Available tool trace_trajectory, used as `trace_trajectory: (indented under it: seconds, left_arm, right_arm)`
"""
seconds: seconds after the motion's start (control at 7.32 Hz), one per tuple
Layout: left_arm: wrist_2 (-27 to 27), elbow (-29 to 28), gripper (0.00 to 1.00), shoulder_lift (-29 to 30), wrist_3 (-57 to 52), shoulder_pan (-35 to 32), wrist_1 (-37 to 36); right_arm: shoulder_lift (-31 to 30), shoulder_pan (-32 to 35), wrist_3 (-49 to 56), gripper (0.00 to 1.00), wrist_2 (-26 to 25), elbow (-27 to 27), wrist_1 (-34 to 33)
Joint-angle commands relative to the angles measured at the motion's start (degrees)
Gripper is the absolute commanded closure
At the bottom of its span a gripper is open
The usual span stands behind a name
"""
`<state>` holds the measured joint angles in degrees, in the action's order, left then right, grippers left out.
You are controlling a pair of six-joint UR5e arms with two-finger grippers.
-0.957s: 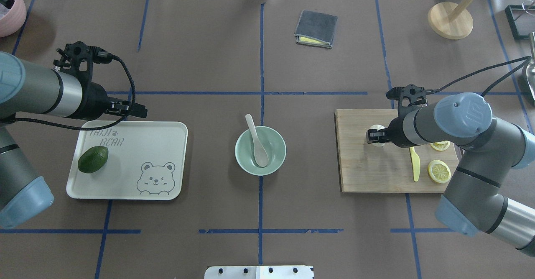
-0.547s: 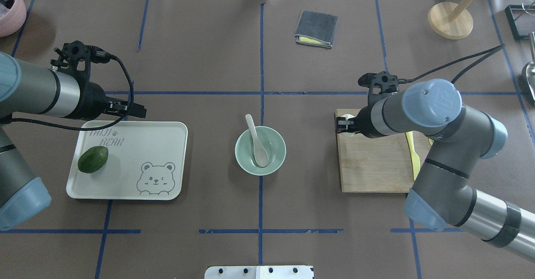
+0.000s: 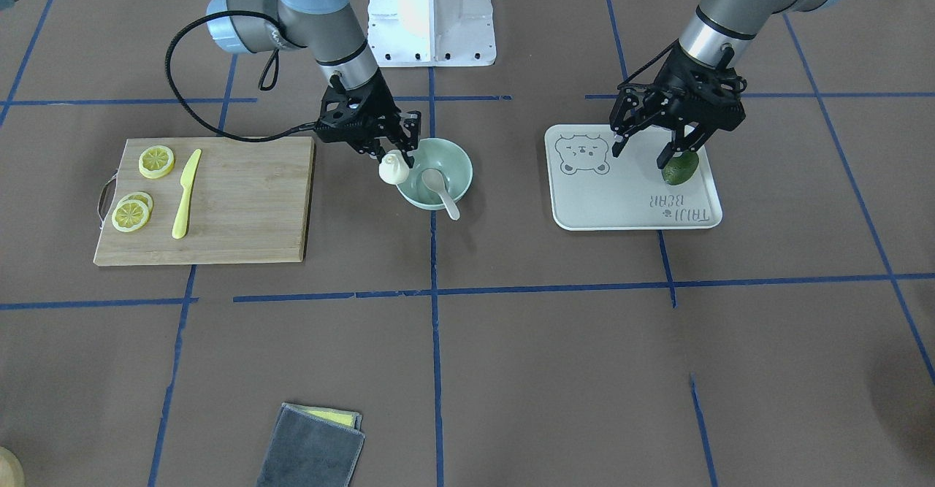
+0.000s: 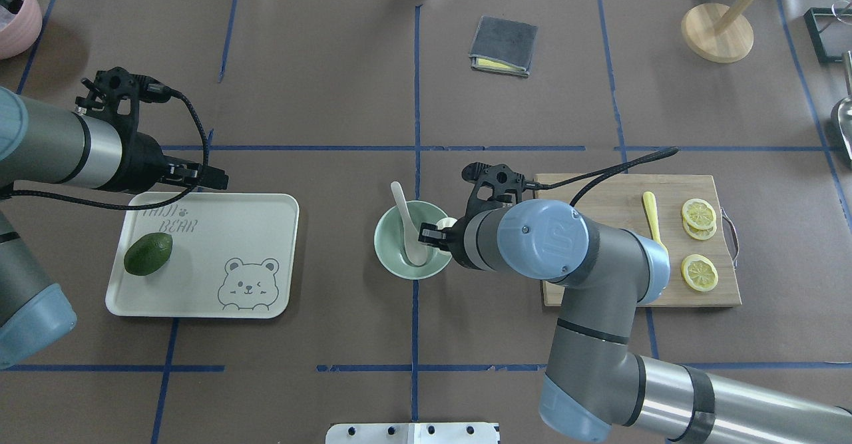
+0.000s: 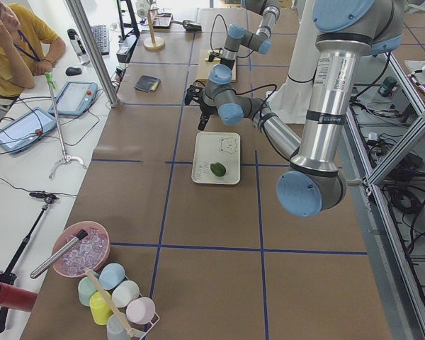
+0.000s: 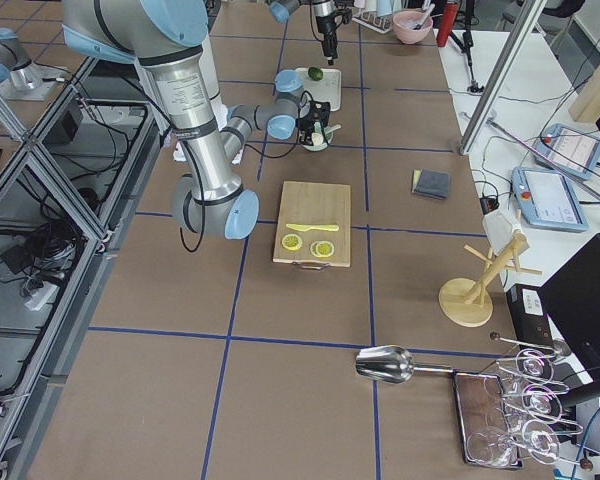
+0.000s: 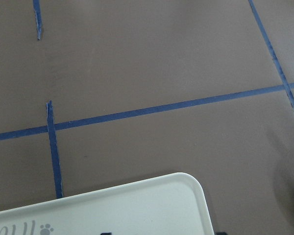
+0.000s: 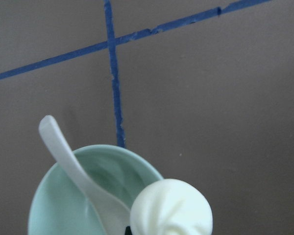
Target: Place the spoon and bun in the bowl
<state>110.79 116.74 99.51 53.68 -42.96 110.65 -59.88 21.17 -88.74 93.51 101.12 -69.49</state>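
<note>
table (image 4: 333,64): brown paper cover crossed with blue tape lines, carrying everything below.
cutting board (image 4: 705,188): wooden, at 3 o'clock from the bowl in the overhead view, partly hidden under the right arm.
tray (image 4: 219,231): pale, printed with a bear drawing, at 9 o'clock from the bowl and well apart from it.
bowl (image 4: 393,257): mint green, upright, near the table's middle.
right claw (image 3: 395,160): clenched on the bun, pointing down at the bowl's 3 o'clock side.
left claw (image 3: 640,158): released, fingers spread, gripping nothing, raised over the tray's 12 o'clock edge.
cloth (image 4: 503,45): dark grey, folded, at 1 o'clock from the bowl, well apart.
knife (image 4: 653,221): yellow, flat on the cutting board, just beside the lemon slices.
avocado (image 4: 148,253): dark green, lying at the tray's 9 o'clock end.
spoon (image 4: 407,221): off-white, scoop down inside the bowl, handle leaning out over the rim at 11 o'clock.
bun (image 3: 393,171): white with a swirled top, pinched in the right claw, hanging over the bowl's rim at about 2 o'clock, not resting inside.
lemon slices (image 4: 699,273): three, at the cutting board's 3 o'clock end, two overlapping, one apart.
</note>
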Motion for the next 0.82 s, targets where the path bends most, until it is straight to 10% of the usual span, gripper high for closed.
trace_trajectory:
  seconds: [0.0, 0.68]
  left_arm:
    - [-0.05, -0.02, 0.23, -0.02, 0.37, -0.01, 0.00]
    - [-0.14, -0.11, 0.23, -0.11, 0.46, 0.07, 0.00]
  right_arm:
    - [1.34, -1.05, -1.44, 0.52, -1.14, -0.31, -0.03]
    - [2.75, -1.05, -1.62, 0.42, -1.31, -1.19, -0.82]
